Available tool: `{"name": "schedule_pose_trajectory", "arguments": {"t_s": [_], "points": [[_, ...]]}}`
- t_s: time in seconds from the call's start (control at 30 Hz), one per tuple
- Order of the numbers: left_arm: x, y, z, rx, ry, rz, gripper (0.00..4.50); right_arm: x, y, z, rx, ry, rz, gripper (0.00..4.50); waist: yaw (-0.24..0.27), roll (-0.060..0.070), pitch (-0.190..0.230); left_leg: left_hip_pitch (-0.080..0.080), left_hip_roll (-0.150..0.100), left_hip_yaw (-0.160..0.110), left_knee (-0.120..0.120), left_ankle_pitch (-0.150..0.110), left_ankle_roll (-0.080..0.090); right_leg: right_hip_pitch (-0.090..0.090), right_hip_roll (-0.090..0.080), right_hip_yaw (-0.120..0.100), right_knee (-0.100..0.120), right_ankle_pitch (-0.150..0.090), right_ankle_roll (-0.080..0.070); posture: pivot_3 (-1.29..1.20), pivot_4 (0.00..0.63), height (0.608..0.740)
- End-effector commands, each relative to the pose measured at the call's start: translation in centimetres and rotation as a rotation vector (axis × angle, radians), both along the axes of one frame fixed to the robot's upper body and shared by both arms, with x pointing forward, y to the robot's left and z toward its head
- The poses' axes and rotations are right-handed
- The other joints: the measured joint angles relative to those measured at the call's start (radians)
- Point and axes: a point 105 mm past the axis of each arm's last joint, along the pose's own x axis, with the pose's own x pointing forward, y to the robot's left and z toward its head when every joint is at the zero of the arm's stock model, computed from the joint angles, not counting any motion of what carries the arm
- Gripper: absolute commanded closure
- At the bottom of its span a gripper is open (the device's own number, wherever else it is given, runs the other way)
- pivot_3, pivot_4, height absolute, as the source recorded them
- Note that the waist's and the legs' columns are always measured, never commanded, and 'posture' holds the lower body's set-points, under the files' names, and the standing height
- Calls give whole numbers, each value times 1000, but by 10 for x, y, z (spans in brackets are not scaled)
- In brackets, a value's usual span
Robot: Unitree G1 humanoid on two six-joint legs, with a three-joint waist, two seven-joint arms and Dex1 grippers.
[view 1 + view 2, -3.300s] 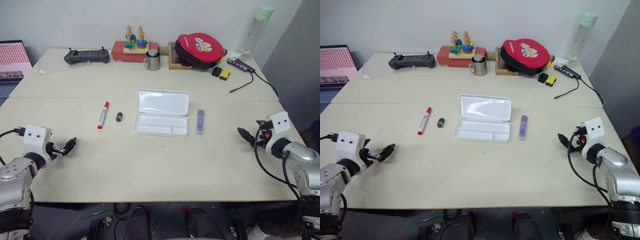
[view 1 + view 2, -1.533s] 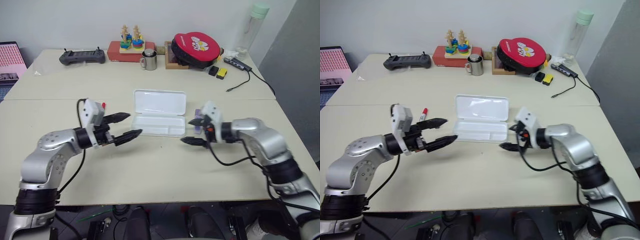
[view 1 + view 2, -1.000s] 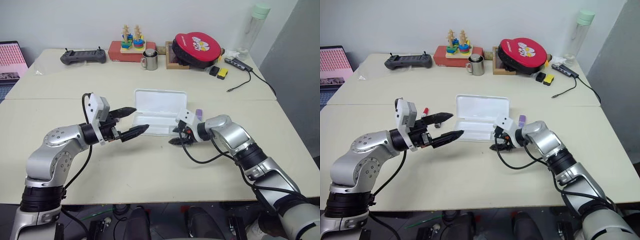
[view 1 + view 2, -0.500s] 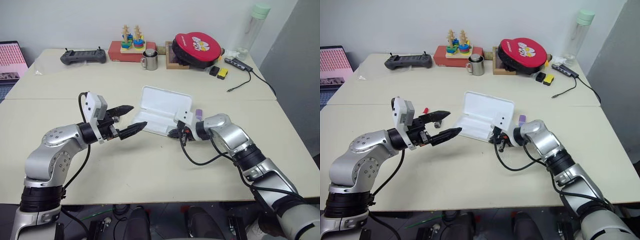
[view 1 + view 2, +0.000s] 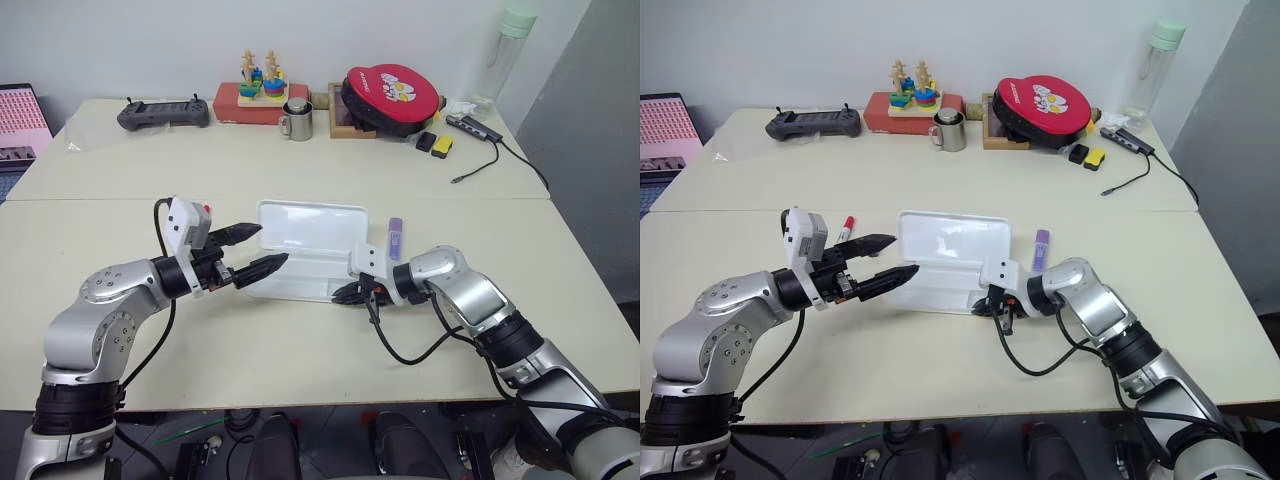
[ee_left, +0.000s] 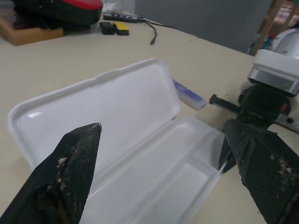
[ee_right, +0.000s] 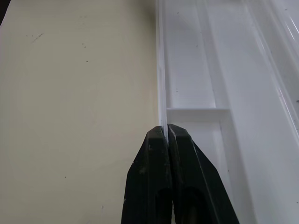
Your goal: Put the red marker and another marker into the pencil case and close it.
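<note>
The pencil case (image 5: 312,226) lies open mid-table, lid back and divided tray (image 7: 205,70) in front. My right gripper (image 5: 340,293) is shut on the tray's thin front wall near its right end; in the right wrist view its fingertips (image 7: 158,140) pinch that rim. My left gripper (image 5: 270,246) is open at the case's left end, its fingers (image 6: 79,158) spread in front of the lid and tray. The red marker (image 5: 846,228) lies left of the case, partly hidden behind my left wrist. The purple marker (image 5: 394,238) lies just right of the case.
Along the back edge stand a game controller (image 5: 163,113), a stacking toy on a red box (image 5: 262,90), a metal mug (image 5: 297,120), a red round pouch (image 5: 392,92) and a bottle (image 5: 510,50). A cabled hub (image 5: 478,128) lies at back right.
My right gripper closed on the tray's front rim and drew back. The case swung askew, then came square again, a little left of and apart from the purple marker. The left gripper stayed open.
</note>
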Motion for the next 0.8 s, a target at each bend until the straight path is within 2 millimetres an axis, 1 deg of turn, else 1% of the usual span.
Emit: {"name": "schedule_pose_trajectory", "arguments": {"t_s": [0.03,0.1,0.13,0.17,0.23,0.3,0.33,0.37,0.43,0.47,0.5,0.57,0.6,0.67,0.7,0.8], "points": [[6,41,8,-44,-32,227,0,0,5,11,20,-58,26,4279,-1,0,0,0,0,0,0,0,0,0,0,0,0,0,0,0,150,740],[8,59,7,-63,-44,329,0,1,5,17,43,-69,22,3955,-2,0,0,0,0,0,0,0,0,0,0,0,0,0,0,0,150,740],[11,66,7,-79,-48,372,0,0,5,20,50,-70,30,3671,-2,0,0,0,0,0,0,0,0,0,0,0,0,0,0,0,150,740],[14,72,5,-80,-44,420,0,-2,5,24,63,-72,38,3448,-1,0,0,0,0,0,0,0,0,0,0,0,0,0,0,0,150,740],[20,84,-1,-66,-40,510,0,-6,7,34,101,-69,56,2867,1,0,0,0,0,0,0,0,0,0,0,0,0,0,0,0,150,740],[27,99,-4,-82,-42,622,0,-7,11,49,170,-85,52,2351,5,0,0,0,0,0,0,0,0,0,0,-1,0,0,0,0,150,740],[32,109,-7,-81,-34,698,0,-7,14,60,240,-90,45,2164,9,0,0,0,0,0,0,0,0,0,0,-1,0,0,0,0,150,740],[37,114,-12,-76,-21,743,0,-4,16,69,302,-95,25,1814,11,0,0,0,0,0,0,0,0,1,0,-1,0,0,0,0,150,740],[46,115,-21,-43,3,776,0,4,17,76,360,-109,-31,1308,12,-1,0,0,0,-2,0,0,0,1,1,-2,0,0,1,0,150,740],[49,113,-24,-40,16,775,0,7,18,78,372,-125,-54,969,12,-1,0,1,0,-2,0,0,0,1,1,-1,0,1,1,0,150,740],[54,113,-28,-44,35,787,0,11,19,82,399,-135,-80,756,12,-1,0,0,0,-2,1,0,0,1,1,-2,0,1,1,0,150,740],[62,113,-35,-34,73,812,0,16,22,94,462,-156,-119,152,16,-1,0,0,0,-1,1,0,0,1,0,-1,0,1,1,0,150,740],[64,114,-40,-20,96,823,0,18,23,99,488,-165,-134,14,17,-1,0,0,0,-1,1,0,0,1,0,-1,0,2,1,0,150,740],[68,115,-51,0,150,830,0,23,23,107,521,-180,-170,14,19,-1,0,0,0,-1,1,0,0,1,0,-1,0,2,0,0,150,740],[70,112,-55,8,168,814,0,24,22,111,531,-189,-181,14,21,-1,0,0,0,-1,0,0,0,1,0,-1,0,3,-2,0,150,740],[73,110,-66,47,219,795,0,26,22,116,540,-203,-196,14,22,-1,0,0,0,-1,0,0,0,1,0,-1,0,3,-2,0,150,740]]}}
